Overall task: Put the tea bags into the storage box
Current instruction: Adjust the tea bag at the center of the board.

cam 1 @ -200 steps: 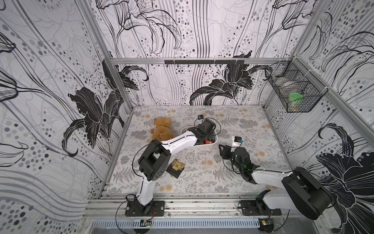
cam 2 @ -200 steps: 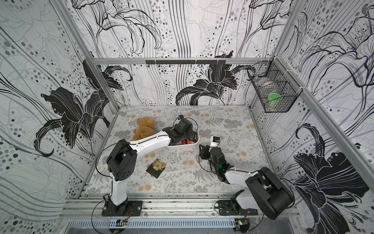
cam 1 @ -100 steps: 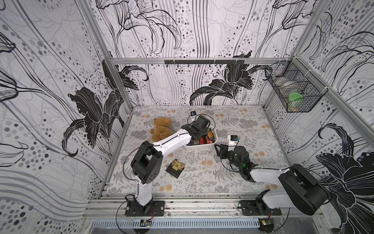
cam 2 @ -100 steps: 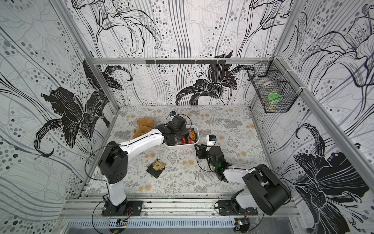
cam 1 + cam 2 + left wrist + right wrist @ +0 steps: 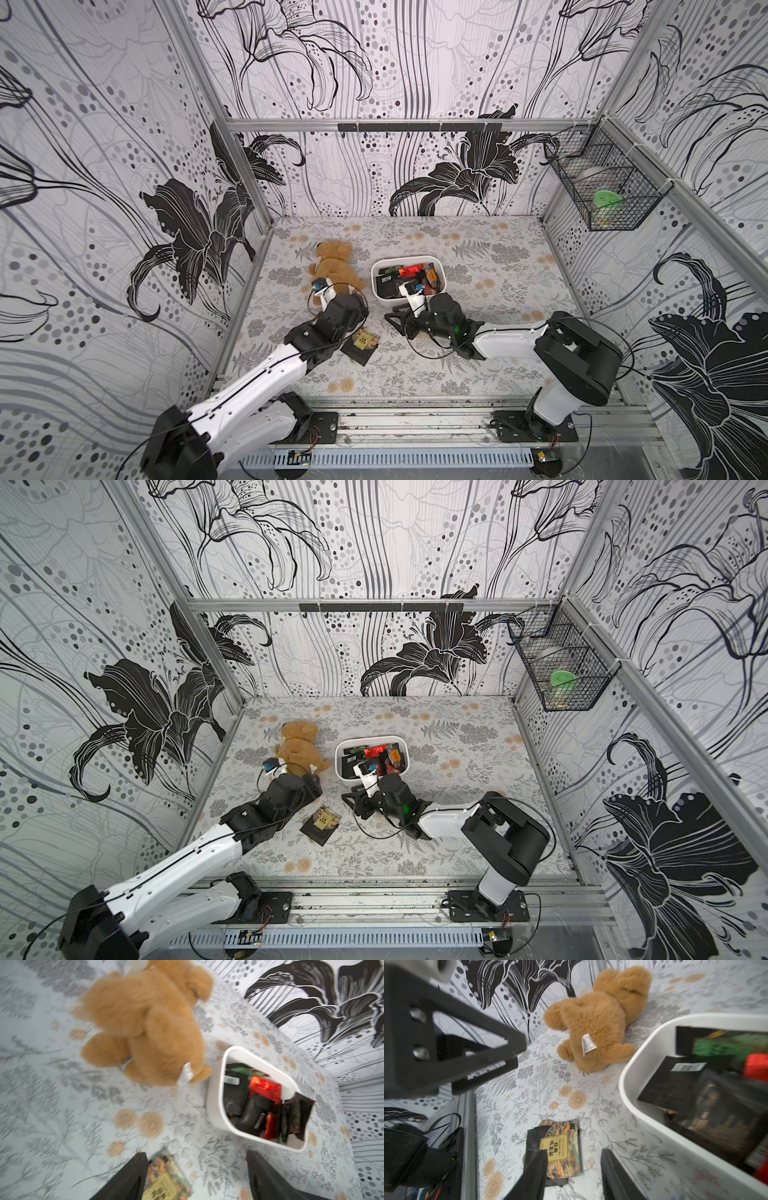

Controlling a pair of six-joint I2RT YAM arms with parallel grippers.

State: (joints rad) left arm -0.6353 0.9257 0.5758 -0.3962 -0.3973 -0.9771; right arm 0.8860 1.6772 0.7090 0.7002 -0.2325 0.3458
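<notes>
Foil tea bags crowd the storage box near the table's middle. One loose tea bag lies flat nearer the front edge, between the arms. Light, thin and likely slippery, it should be pinched across an edge. The left end effector and right end effector both stand apart, empty. Only the right wrist view makes its yellow label legible; the top views show both arms flanking it.

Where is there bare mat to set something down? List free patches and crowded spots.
Free: the mat behind the teddy bear and storage box; the stretch right of the box; the front strip by the rail. Crowded: the middle, where the left gripper and right gripper hang near the loose tea bag.
</notes>
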